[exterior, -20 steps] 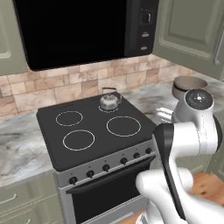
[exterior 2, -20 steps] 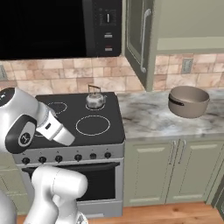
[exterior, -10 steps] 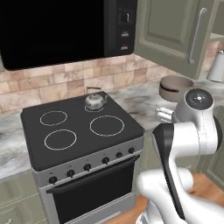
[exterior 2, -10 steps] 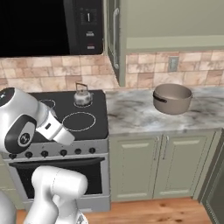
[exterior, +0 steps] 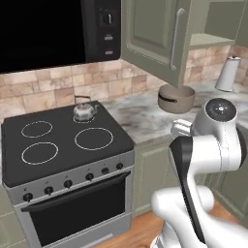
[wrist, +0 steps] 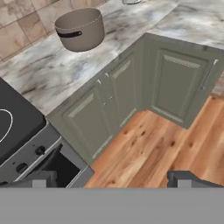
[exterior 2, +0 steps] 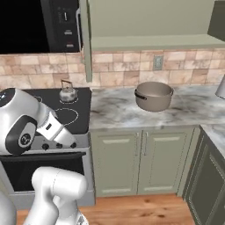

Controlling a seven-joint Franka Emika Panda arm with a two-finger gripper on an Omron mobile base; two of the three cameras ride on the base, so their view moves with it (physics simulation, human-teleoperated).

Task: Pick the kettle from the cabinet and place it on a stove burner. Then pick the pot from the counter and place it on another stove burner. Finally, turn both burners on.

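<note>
Kitchen corner in olive green, stone and tile

A black microwave [exterior: 53, 29] hangs on the wall above the cooker, over a backsplash [exterior 2: 123, 66] of tan and pink stone tiles carrying a pale wall socket [exterior 2: 157, 62]. Olive-green base cupboards [exterior 2: 140, 160] with slim bar handles turn the corner, and the floor [wrist: 157, 148] is warm orange-brown wooden planks. The light is even and soft.

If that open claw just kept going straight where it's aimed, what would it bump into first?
Probably the wooden floor in front of the lower cabinet doors. The gripper looks down past the counter; depth is hard to judge.
</note>
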